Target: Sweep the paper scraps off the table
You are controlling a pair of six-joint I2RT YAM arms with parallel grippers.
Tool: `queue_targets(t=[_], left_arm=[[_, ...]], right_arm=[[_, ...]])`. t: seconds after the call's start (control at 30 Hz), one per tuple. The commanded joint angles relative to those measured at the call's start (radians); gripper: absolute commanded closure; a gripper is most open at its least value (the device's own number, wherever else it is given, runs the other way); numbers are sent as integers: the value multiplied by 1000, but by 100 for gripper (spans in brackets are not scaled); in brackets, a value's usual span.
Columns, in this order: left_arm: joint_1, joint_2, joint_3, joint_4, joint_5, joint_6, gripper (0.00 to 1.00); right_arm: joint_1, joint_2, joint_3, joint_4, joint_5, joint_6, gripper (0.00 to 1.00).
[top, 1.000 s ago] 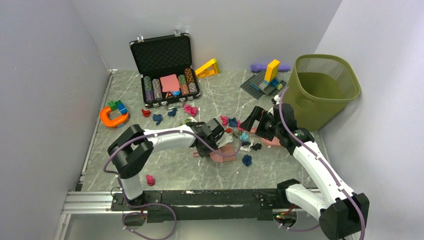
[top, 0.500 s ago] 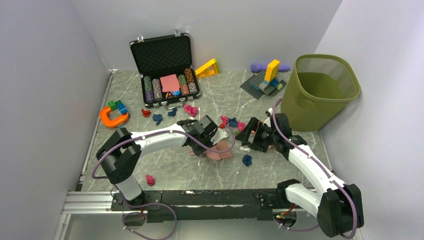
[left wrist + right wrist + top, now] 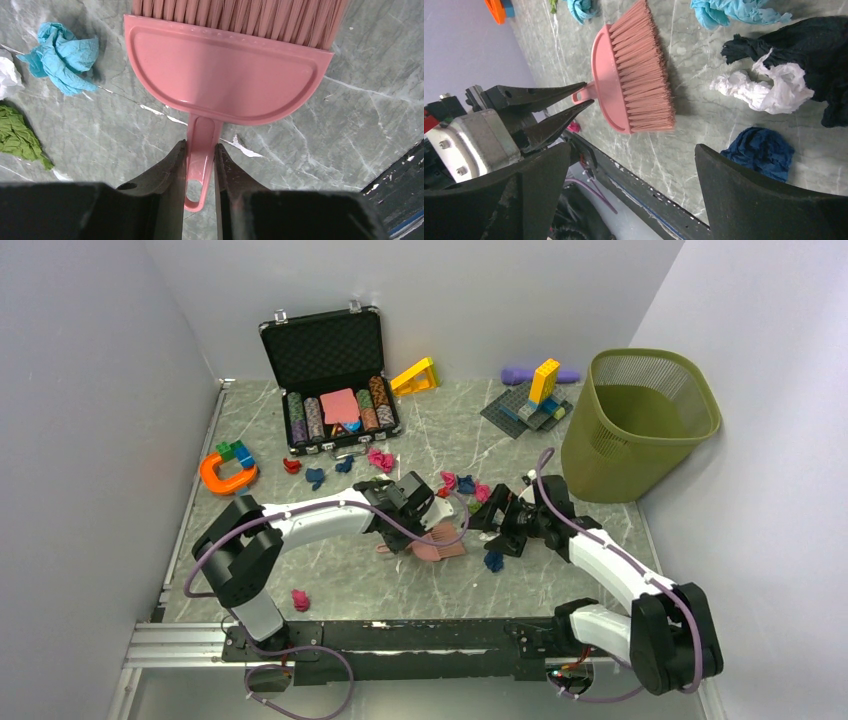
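Left end effector (image 3: pixel 200 167) pinches the pink brush (image 3: pixel 227 75) handle.
Right end effector (image 3: pixel 633 150) spread wide, paper scraps (image 3: pixel 769 90) ahead; open table (image 3: pixel 704 127) between its fingers.

Pink brush (image 3: pixel 227 75), grey veined table (image 3: pixel 360 115), teal, white, possibly navy scraps (image 3: pixel 769 90)

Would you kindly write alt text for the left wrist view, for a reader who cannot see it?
The left gripper is shut on the handle of a pink hand brush that rests on the grey marble table, bristles pointing away from the camera. A teal scrap, a white scrap and a green scrap lie to its left, not touching it.
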Motion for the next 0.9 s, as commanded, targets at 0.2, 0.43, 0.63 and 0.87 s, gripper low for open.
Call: queue_targets(t=[0.2,0.43,0.63,0.87], left_arm=[[17,23,16,23,65,-38,91],[18,41,29,21,71,-56,92],[22,66,55,6,82,-88,94],[24,70,41,17,72,-91,89]], right_arm=[[24,75,5,58,-17,63,0],[77,76,-14,78,-3,125,0],[123,105,-9,85,16,169,0],[136,115,17,60,47,165,0]])
